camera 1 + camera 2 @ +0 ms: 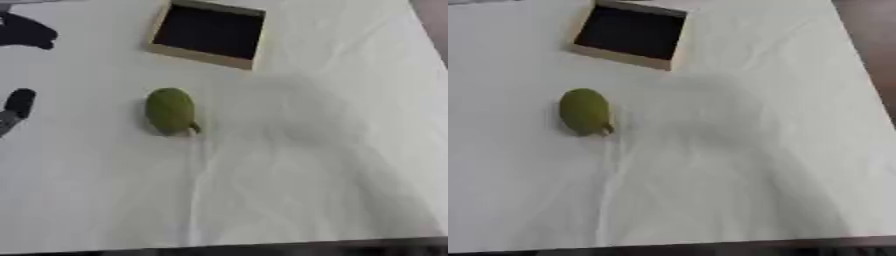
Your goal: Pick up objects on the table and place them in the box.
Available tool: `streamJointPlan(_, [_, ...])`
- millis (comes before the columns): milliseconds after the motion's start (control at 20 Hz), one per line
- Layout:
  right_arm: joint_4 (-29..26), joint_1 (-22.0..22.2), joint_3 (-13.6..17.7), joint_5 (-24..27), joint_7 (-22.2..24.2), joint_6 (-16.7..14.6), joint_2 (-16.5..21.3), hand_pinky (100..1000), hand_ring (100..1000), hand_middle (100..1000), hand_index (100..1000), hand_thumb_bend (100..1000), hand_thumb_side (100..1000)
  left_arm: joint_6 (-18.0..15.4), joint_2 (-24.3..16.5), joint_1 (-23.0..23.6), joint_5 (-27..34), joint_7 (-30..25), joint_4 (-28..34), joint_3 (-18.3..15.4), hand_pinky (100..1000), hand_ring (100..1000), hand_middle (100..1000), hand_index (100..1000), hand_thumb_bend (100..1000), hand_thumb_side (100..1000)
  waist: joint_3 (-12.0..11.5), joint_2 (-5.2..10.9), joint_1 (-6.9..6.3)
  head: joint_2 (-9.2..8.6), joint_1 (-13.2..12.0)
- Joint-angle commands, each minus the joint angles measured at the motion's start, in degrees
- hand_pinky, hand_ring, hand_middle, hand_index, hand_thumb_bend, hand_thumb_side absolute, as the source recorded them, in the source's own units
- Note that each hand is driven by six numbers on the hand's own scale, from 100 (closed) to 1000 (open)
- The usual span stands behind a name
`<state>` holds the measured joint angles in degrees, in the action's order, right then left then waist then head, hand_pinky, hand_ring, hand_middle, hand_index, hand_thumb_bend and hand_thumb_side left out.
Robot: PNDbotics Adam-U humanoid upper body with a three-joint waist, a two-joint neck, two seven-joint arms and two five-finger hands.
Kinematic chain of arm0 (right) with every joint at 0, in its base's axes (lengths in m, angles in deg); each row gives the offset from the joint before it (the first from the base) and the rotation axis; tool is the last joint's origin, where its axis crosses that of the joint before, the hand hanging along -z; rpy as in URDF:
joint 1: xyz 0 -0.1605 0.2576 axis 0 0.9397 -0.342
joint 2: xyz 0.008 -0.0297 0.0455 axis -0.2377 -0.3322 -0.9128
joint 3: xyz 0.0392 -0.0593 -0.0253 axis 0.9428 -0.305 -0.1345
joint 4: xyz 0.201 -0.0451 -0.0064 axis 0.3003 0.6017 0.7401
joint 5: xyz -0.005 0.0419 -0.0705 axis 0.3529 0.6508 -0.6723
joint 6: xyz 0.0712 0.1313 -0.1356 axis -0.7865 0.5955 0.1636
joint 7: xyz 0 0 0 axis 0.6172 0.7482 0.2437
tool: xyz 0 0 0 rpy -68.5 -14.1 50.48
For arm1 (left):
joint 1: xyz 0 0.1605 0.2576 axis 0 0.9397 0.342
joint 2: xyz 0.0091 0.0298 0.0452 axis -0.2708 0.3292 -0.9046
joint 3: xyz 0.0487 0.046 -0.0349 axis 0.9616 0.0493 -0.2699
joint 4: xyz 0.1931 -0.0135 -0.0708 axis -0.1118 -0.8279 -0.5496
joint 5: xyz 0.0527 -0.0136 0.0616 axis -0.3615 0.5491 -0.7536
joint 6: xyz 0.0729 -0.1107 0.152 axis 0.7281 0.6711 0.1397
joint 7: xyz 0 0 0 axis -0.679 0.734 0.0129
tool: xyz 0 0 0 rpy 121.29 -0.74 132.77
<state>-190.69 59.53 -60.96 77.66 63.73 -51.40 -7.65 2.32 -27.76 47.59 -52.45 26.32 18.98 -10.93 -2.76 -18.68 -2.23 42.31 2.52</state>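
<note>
**Green fruit alone on the cloth, box behind it**

Sitting on the white tablecloth, left of centre and toward the far half, is a single green fruit. Nothing touches it. The cloth around it is bare apart from wrinkles; one crease runs from just below the fruit toward the near edge. No obstacle lies between fruit and box.

Fruit: oval, dull olive-green, smooth-looking, with a small paler stub at its near-right end. It throws a thin shadow on its left and near sides. Long axis runs roughly left-to-right, tilted slightly, rounded end to the left, stub end to the right and a bit toward the robot.

Box: behind the fruit and slightly right, near the far edge, well apart from it. Light wood-coloured rim, dark inside, open top, set askew to the table edges. Contents not discernible; the interior just reads black.

A broad soft shadow covers the cloth right of the fruit.

Left hand: two dark fingertips show at the left edge of the left eye view, one above the other, the lower, with a grey segment, level with the fruit, well apart from it. Its fingers are open.

Right hand: not visible in either view.
</note>
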Motion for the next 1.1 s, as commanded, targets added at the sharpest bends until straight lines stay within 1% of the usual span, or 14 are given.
streamJointPlan(50, [-0.9,-0.8,0.1,0.5,0.4,0.0,1.3,786,731,602,762,100,510,0.4,-0.6,-2.3,0.2,-3.3,-0.8,1.9,854,791,838,930,100,349,0.1,1.24,-0.13,0.37,-0.5])
streamJointPlan(150, [-0.9,-0.9,0.0,0.6,0.5,0.0,1.3,786,731,602,762,100,510,0.4,-0.2,-3.6,-0.1,-5.1,-1.5,3.1,873,809,848,936,100,349,0.2,1.27,-0.2,0.43,-0.7])
streamJointPlan(350, [-0.9,-1.0,-0.1,0.8,0.7,0.0,1.3,786,732,602,763,100,509,0.9,1.2,-6.2,-1.2,-7.9,-2.8,4.4,911,836,855,941,100,346,0.2,1.37,-0.18,0.48,-0.8])
streamJointPlan(400, [-0.9,-1.0,-0.1,0.9,0.8,0.0,1.3,787,732,602,763,100,508,1.3,1.5,-6.8,-1.5,-8.8,-3.4,4.7,925,844,853,936,100,337,0.2,1.41,-0.18,0.5,-0.8])
streamJointPlan(450, [-0.9,-1.0,-0.2,0.9,0.8,0.0,1.3,787,732,602,763,100,508,1.8,1.9,-7.4,-2.0,-9.8,-4.0,5.0,931,848,848,932,100,344,0.2,1.44,-0.18,0.51,-0.8])
streamJointPlan(500, [-0.9,-1.0,-0.2,0.9,0.9,0.0,1.3,787,732,602,763,100,503,2.4,2.2,-7.8,-2.5,-10.9,-4.8,5.3,941,852,844,929,100,370,0.2,1.46,-0.18,0.52,-0.8])
streamJointPlan(650, [-0.9,-1.1,-0.3,1.1,1.0,0.0,1.3,787,732,602,763,100,511,3.9,3.5,-9.2,-4.1,-13.9,-7.1,5.8,958,867,850,931,100,380,0.2,1.5,-0.16,0.45,-0.9])
streamJointPlan(750, [-0.9,-1.1,-0.4,1.1,1.2,0.0,1.2,787,732,602,763,100,511,4.7,4.5,-10.0,-5.9,-15.1,-8.5,5.8,958,870,853,935,100,404,0.2,1.51,-0.14,0.41,-1.0])
streamJointPlan(850, [-0.9,-1.2,-0.4,1.2,1.2,0.1,1.1,787,732,603,763,100,512,5.1,5.4,-10.7,-7.5,-16.2,-9.8,6.1,960,878,860,942,100,461,0.3,1.53,-0.14,0.34,-1.0])
streamJointPlan(1050, [-0.9,-1.3,-0.4,1.4,1.3,0.1,1.0,788,733,603,763,100,513,5.0,7.5,-12.2,-10.1,-18.2,-12.5,6.7,967,885,867,945,100,516,0.5,1.55,-0.16,0.25,-1.3])
streamJointPlan(1100, [-0.9,-1.3,-0.5,1.4,1.4,0.2,1.0,788,733,603,763,100,513,4.8,8.0,-12.5,-10.5,-18.6,-13.0,6.7,970,888,870,947,100,543,0.5,1.54,-0.15,0.22,-1.3])
